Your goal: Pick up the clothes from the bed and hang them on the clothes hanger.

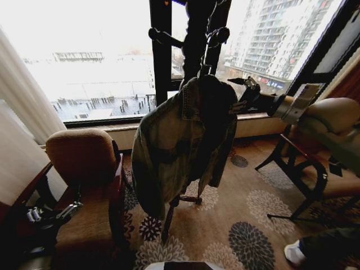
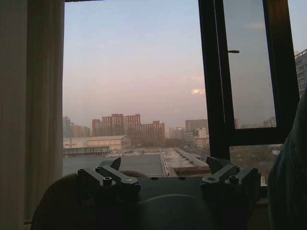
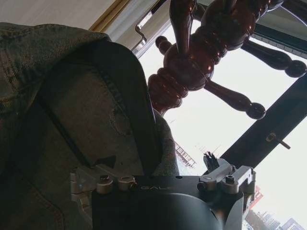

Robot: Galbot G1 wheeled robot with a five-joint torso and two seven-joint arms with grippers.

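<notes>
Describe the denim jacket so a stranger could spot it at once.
Find the big window with the city outside; in front of its dark frame stands a turned wooden coat stand. The denim jacket hangs from it, draping towards the floral carpet. It is the only garment, pale washed blue beside the brown armchair.

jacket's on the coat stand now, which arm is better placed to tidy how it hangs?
Right, probably. The right pincer is raised beside the denim jacket at collar height, near the coat stand. The left pincer sits low by the armchair, apart from the jacket.
</notes>
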